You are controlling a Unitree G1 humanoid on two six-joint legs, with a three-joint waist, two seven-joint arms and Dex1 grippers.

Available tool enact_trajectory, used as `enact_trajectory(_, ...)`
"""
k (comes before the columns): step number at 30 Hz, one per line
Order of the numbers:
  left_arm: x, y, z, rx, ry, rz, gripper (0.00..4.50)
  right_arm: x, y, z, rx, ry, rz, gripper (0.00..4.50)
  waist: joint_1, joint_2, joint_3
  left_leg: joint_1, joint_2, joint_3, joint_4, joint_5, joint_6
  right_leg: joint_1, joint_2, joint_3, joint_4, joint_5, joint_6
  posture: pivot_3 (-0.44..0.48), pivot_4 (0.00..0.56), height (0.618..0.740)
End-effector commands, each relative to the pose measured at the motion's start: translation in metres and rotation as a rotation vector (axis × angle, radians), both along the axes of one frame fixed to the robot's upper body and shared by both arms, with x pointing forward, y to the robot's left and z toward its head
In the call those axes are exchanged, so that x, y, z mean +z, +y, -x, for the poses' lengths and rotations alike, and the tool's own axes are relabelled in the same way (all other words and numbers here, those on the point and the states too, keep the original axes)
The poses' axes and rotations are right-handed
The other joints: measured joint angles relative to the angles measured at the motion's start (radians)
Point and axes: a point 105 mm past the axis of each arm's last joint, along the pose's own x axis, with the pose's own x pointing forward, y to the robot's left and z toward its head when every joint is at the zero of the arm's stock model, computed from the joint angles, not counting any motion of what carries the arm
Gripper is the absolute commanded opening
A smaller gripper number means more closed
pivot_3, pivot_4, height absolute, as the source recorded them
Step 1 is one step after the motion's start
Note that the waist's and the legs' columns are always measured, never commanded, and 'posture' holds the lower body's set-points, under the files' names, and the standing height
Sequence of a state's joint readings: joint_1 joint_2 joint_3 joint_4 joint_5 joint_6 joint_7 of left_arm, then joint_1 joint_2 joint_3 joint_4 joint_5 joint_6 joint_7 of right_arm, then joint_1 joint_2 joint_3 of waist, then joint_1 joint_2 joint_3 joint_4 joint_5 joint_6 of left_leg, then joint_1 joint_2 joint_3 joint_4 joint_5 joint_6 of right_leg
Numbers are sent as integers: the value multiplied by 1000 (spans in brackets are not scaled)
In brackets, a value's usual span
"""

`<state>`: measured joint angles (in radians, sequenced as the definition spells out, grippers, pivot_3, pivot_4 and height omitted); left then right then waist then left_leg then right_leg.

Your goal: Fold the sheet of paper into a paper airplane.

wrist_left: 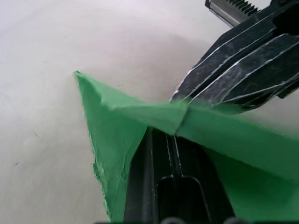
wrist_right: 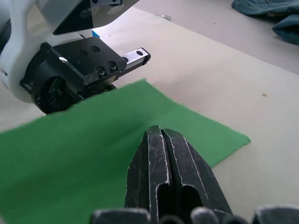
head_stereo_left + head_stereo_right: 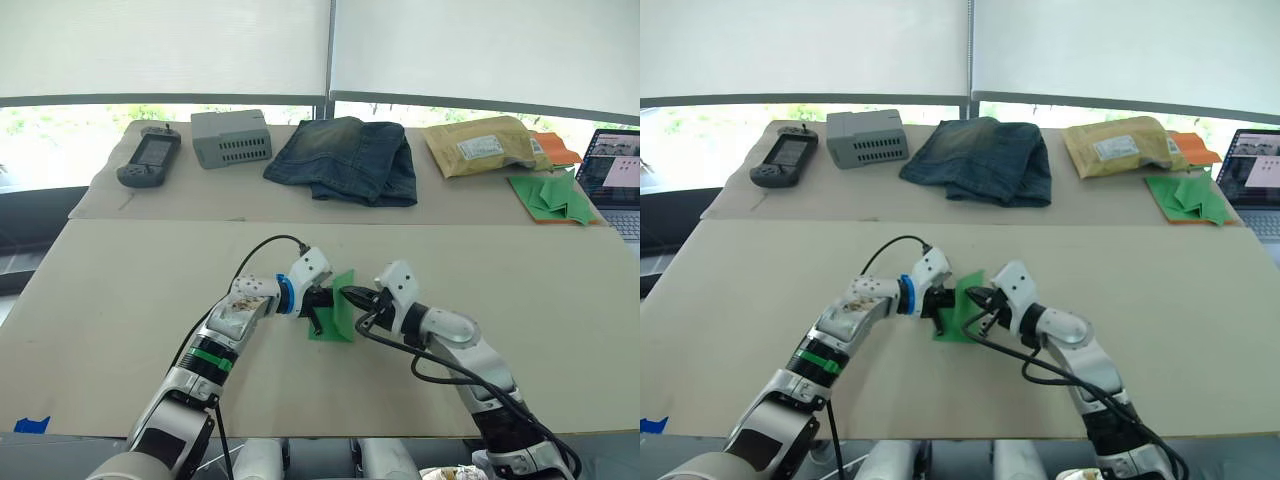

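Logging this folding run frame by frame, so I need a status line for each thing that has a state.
sheet of paper: partly folded, raised off the table between both grippers.
left gripper: shut on the paper.
right gripper: shut, pressing the paper.
jeans: folded.
laptop: open, screen on.

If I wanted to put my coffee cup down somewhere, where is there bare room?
The near table is bare left and right of the two grippers meeting at the sheet of paper. The far table is crowded: handheld device, grey box, jeans, padded envelope, heap of green papers.
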<state>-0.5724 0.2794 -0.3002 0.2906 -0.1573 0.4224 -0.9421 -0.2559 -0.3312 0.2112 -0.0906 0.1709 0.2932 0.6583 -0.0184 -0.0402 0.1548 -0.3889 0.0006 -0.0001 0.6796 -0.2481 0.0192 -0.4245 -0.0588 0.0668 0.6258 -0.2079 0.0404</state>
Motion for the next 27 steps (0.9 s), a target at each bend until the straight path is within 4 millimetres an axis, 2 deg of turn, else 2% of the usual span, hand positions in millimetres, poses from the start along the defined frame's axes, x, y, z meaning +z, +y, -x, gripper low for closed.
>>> enact_trajectory(1,8,2,2,-6,-26,18,0,-1,5,-2,24,-15,14,32,-1,0,0,0,0,0,0,0,0,0,0,0,0,0,0,0,150,728)
enact_trajectory(10,18,33,2,62,-46,-2,0,-16,0,-8,16,21,64,32,-5,0,0,0,1,-2,0,0,0,0,0,0,0,1,-2,0,150,728)
enact_trajectory(17,46,54,-6,120,-84,35,0,-23,3,-6,32,37,87,32,-5,0,0,1,1,-3,0,0,0,0,0,0,0,1,-1,0,150,728)
enact_trajectory(20,57,53,-12,138,-108,69,0,-26,3,-5,41,39,105,32,-5,0,0,1,1,-3,0,0,0,0,0,0,0,1,-1,0,150,728)
enact_trajectory(23,63,42,-12,113,-123,100,0,-28,4,-4,50,38,127,32,-5,0,0,1,1,-2,0,0,0,0,0,0,0,1,-1,0,150,728)
enact_trajectory(27,56,23,-4,41,-109,90,0,-28,4,-4,50,35,135,32,-5,0,0,1,0,-2,0,0,0,1,0,0,0,1,-1,0,150,728)
